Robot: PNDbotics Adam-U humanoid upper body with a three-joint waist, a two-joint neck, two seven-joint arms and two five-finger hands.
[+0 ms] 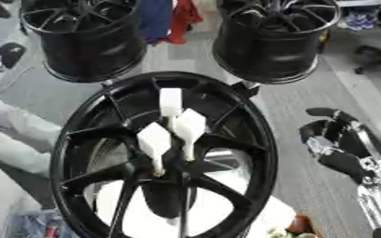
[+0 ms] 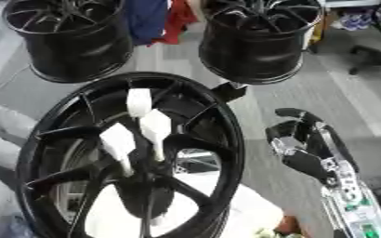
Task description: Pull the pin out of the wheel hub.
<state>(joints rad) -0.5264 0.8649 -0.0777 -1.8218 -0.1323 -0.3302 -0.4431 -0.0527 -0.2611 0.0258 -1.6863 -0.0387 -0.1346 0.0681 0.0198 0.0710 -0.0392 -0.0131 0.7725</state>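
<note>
Right hand point(image 2: 304, 142) hangs beside wheel hub point(image 1: 251, 139); pins point(image 1: 188, 125) seated.

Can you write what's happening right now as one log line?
wheel hub: face up, in front | white pins: three in hub centre | right hand: beside rim, not touching | left hand: partly seen at left edge | pull: not started

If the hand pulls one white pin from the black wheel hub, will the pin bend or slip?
The white flat-headed pins look rigid, probably plastic, so little bending. Their broad heads offer grip, so slipping seems unlikely. The black spoked wheel lies face up and might rock. The right hand is beside it, not touching.
</note>
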